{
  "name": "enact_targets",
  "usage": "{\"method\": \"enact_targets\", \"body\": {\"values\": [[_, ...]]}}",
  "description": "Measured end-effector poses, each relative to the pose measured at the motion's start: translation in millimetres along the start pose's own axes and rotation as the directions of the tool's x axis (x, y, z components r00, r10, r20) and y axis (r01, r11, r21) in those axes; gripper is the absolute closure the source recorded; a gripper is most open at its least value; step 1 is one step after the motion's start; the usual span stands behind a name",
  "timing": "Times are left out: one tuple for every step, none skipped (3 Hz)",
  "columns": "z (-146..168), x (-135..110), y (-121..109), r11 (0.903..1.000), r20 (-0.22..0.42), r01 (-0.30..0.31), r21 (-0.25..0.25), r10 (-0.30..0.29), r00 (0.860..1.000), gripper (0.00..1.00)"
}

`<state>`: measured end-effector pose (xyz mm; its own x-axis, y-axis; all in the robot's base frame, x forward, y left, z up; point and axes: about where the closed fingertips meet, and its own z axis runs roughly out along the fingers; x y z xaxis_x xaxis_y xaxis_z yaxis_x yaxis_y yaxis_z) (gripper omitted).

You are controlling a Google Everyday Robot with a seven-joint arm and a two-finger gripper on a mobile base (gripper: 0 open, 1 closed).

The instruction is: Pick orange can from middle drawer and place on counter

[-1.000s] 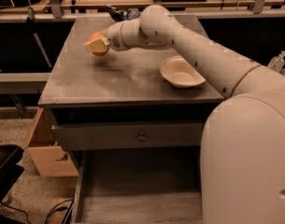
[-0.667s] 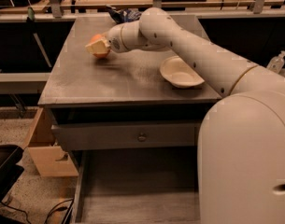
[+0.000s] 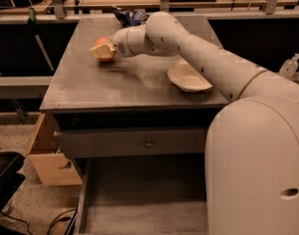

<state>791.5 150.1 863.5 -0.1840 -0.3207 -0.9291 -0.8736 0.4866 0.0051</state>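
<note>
The orange can [image 3: 100, 43] is a small round orange ball between the cream fingers of my gripper [image 3: 103, 51]. The gripper is opening around it at the far left part of the grey counter [image 3: 114, 89], with a shadow under it. My arm reaches in from the right, across the counter. The middle drawer [image 3: 144, 212] stands pulled open below the counter at the bottom of the view. Its grey floor shows nothing on it.
A cream-white bowl [image 3: 189, 77] sits on the counter's right side, under my arm. A dark blue foil bag [image 3: 132, 17] lies at the counter's back edge. The upper drawer front with a knob [image 3: 148, 143] is shut. A cardboard box [image 3: 48, 165] stands at the lower left.
The gripper with the orange can has sunk very slightly towards the counter and begun to open. Otherwise nothing has moved.
</note>
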Motion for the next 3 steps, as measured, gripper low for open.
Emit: {"method": "enact_targets", "body": {"values": [[2.2, 0.5, 1.6, 1.0000, -0.001, 0.000, -0.004, 0.000, 1.000, 0.53], [2.1, 0.2, 1.7, 1.0000, -0.001, 0.000, -0.004, 0.000, 1.000, 0.29], [2.1, -0.2, 1.8, 1.0000, -0.001, 0.000, -0.004, 0.000, 1.000, 0.06]]}}
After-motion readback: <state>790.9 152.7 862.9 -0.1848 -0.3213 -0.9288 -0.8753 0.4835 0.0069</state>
